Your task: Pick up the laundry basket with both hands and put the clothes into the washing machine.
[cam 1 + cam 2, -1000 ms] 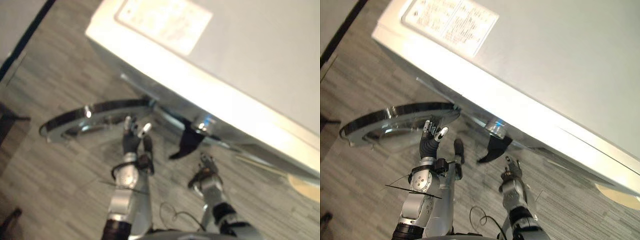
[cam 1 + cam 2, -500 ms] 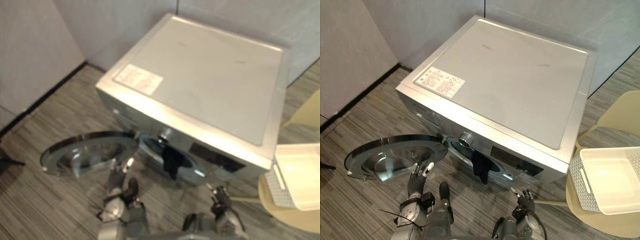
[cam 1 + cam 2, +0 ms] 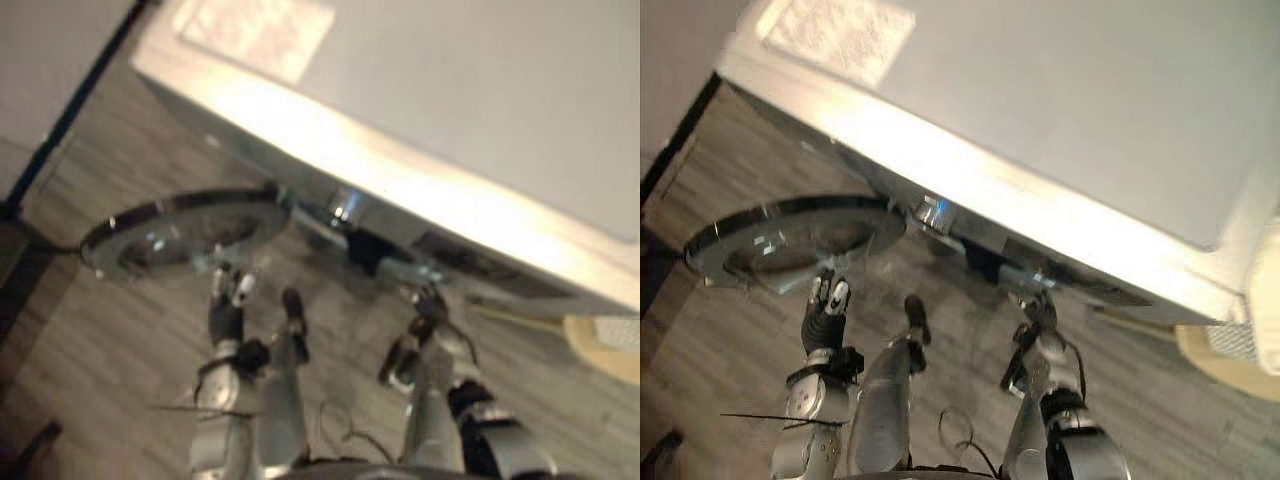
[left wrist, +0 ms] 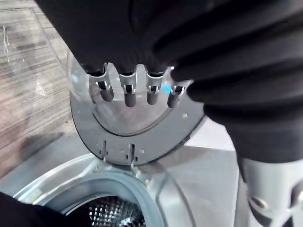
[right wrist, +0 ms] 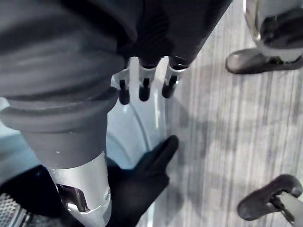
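The silver washing machine stands ahead with its round door swung open to the left. A dark garment hangs out of the drum opening over the rim, seen also as a dark garment under the front panel. My left hand is held low in front of the open door, fingers straight and holding nothing. Just below and right of the drum opening, my right hand is also open, close to the hanging garment without touching it. A corner of the white laundry basket shows far right.
The basket rests on a pale yellow seat to the right of the machine. Grey plank floor lies in front. The open door juts out over the floor on my left side. A dark skirting line runs along the wall at left.
The camera has tipped back down from a wide look over the whole machine and the basket. Both hands stay open in much the same places before the drum; the garment still hangs out.
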Robot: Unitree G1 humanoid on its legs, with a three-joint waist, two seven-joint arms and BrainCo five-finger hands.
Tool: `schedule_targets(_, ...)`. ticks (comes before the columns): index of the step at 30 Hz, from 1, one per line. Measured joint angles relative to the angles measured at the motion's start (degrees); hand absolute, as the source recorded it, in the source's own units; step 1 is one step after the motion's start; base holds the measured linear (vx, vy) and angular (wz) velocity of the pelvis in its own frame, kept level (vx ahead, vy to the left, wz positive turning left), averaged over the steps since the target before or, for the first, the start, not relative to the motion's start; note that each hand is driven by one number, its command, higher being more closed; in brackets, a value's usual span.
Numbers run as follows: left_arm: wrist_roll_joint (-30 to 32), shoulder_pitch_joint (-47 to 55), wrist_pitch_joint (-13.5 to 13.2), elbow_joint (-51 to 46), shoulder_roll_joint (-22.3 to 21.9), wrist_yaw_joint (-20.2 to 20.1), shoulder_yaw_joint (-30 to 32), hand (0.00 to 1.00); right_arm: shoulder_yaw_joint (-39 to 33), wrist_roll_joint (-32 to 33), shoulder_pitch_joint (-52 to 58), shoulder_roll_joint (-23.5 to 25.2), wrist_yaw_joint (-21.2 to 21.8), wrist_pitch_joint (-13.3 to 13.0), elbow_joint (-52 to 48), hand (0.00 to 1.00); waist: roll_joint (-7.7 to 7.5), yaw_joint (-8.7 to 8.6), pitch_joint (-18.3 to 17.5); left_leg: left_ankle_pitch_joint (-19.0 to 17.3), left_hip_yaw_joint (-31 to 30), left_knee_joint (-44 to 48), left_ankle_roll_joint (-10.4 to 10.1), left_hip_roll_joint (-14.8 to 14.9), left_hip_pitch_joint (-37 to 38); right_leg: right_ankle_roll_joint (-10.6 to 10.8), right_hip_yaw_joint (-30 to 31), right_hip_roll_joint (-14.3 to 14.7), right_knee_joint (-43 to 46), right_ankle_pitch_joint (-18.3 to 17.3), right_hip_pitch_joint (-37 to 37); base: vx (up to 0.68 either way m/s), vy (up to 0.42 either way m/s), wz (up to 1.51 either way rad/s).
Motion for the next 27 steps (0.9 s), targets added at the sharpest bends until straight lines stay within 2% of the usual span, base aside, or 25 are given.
schedule_targets(1,-0.56,-0.77,-0.43,-0.44,0.02,0.33,0.00,0.00,-0.57,0.36,-1.30,-0.54,-0.49,-0.09,0.00,0.00,0.17,0.04,0.13,-0.02,0.00,1.20,0.18,-0.04,-2.72,0.05,0.19,-0.72,1.44,-0.33,-2.60,-0.09,0.035,0.47)
schedule_targets(3,-2.69,-4.01,-1.13,-1.47,-0.01,0.71,0.30,0.00,-2.13,1.05,-7.21,-2.57,-2.09,-0.34,0.06,0.00,0.53,0.22,3.77,0.39,-0.73,4.63,1.35,-0.11,-8.70,0.40,0.51,-2.48,5.03,-0.78,-7.74,-0.03,0.004,0.34)
schedule_targets(4,-3.17,-4.21,-1.13,-1.77,-0.02,0.70,0.19,0.00,-2.74,1.07,-8.22,-2.99,-2.31,-0.34,0.16,0.00,0.54,0.26,4.30,0.29,-0.93,5.56,1.57,-0.08,-10.07,0.40,0.46,-2.71,5.58,-0.78,-8.74,-0.01,0.009,0.20)
schedule_targets(8,-7.22,-5.41,-1.54,-3.82,-0.49,0.67,-1.36,0.00,-2.65,2.00,-12.44,-5.93,-3.47,-0.36,1.71,0.00,0.58,1.62,4.43,-0.54,-1.42,9.70,2.76,-0.15,-18.65,0.44,0.96,-4.19,8.61,-0.79,-16.33,-0.01,0.038,0.09)
schedule_targets(13,-11.09,-5.48,-2.40,-6.79,-0.40,0.41,-3.30,0.00,2.86,0.00,-18.36,-10.59,-3.67,0.67,6.68,0.00,0.67,1.72,4.47,-0.98,-3.65,14.03,3.29,-1.39,-25.79,0.59,1.04,-6.49,13.78,-2.38,-21.86,-0.06,0.003,0.25)
schedule_targets(19,-14.35,-4.98,-2.38,-6.90,-0.26,0.43,-5.09,0.00,8.60,0.71,-23.47,-18.60,-4.52,1.48,10.44,0.00,0.85,2.23,4.51,-1.55,-5.19,16.59,3.51,-4.02,-33.84,1.40,1.02,-10.51,20.20,-4.85,-28.83,-0.10,-0.004,0.36)
schedule_targets(20,-14.96,-4.97,-2.39,-6.90,-0.23,0.45,-5.46,0.00,9.81,0.96,-24.75,-20.75,-4.48,1.49,10.43,0.00,1.05,2.99,4.60,-1.45,-5.00,16.61,3.40,-4.33,-35.70,1.39,0.84,-11.26,20.99,-4.86,-30.66,-0.12,0.003,0.38)
schedule_targets(24,-15.80,-4.93,-2.39,-6.91,-0.15,0.46,-6.74,0.00,11.12,2.21,-28.74,-22.52,-4.54,1.62,10.69,0.00,1.59,4.30,4.69,-0.94,-5.19,16.40,3.13,-5.51,-38.96,1.26,0.31,-12.73,22.55,-4.88,-33.57,-0.08,0.006,0.29)
schedule_targets(27,-16.05,-4.93,-2.55,-7.01,-0.12,0.48,-6.92,0.00,11.76,6.51,-32.84,-22.86,-4.54,1.43,11.40,0.00,2.24,4.90,4.63,0.14,-5.48,16.07,2.99,-6.97,-40.79,1.11,-0.08,-14.35,23.75,-4.84,-35.06,-0.10,0.021,0.28)
